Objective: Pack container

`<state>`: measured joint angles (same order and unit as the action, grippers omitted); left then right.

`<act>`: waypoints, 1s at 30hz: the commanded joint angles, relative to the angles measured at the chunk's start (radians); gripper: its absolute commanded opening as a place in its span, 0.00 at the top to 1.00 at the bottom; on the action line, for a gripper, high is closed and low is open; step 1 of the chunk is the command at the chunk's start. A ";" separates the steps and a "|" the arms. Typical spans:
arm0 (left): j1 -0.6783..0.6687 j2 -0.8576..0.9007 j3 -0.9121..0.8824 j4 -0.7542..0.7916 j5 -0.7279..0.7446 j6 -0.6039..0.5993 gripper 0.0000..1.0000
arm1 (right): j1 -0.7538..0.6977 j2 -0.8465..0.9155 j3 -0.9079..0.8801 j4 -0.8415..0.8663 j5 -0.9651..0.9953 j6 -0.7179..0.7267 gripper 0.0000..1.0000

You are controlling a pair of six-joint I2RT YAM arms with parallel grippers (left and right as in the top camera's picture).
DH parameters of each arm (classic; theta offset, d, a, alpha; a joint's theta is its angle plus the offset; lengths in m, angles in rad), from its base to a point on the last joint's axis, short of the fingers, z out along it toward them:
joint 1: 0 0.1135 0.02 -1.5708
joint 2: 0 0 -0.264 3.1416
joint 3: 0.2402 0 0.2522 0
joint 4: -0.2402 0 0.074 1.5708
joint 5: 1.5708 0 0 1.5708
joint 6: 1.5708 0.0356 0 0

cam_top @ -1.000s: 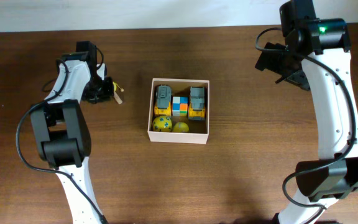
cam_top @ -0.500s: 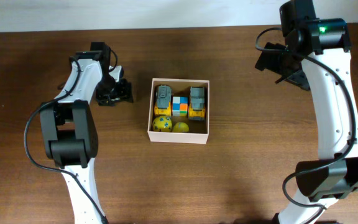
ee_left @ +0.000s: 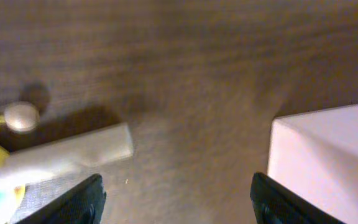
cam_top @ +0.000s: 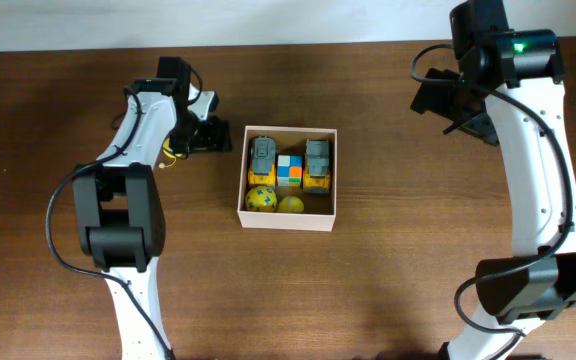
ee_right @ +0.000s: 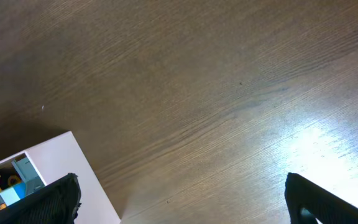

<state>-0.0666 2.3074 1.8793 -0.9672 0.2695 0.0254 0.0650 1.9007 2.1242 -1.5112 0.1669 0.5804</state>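
The container [cam_top: 327, 212], a white-walled box with a tan inside, sits mid-table. In it are two grey-and-yellow trucks [cam_top: 261, 158], a coloured cube [cam_top: 288, 170] and two yellow balls [cam_top: 260, 198]. My left gripper [cam_top: 211, 135] hovers just left of the box, open, with bare table between its fingers [ee_left: 79, 202]. In the left wrist view the box's white wall [ee_left: 328, 162] is at the right. A small wood-and-yellow toy [ee_left: 73, 152] lies on the table to the left, apart from the fingers. My right gripper [ee_right: 182, 199] is open over bare wood at the back right.
The small toy [cam_top: 171, 152] shows in the overhead view as a yellow bit under the left arm. The right arm [cam_top: 528, 150] stands along the right side. The table's far edge meets a white wall [cam_top: 268, 20]. The box corner [ee_right: 42, 180] shows in the right wrist view.
My left gripper has opened and let go of the small toy, which now lies on the table. It has moved right toward the box. The right arm has not moved.
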 commanded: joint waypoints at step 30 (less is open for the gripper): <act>-0.068 -0.022 -0.012 0.152 -0.346 0.061 0.15 | -0.006 -0.007 0.006 0.000 0.002 0.012 0.01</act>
<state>-0.1379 2.3070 1.8812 -0.8112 -0.0647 0.0608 0.0650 1.9011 2.1242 -1.5112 0.1669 0.5808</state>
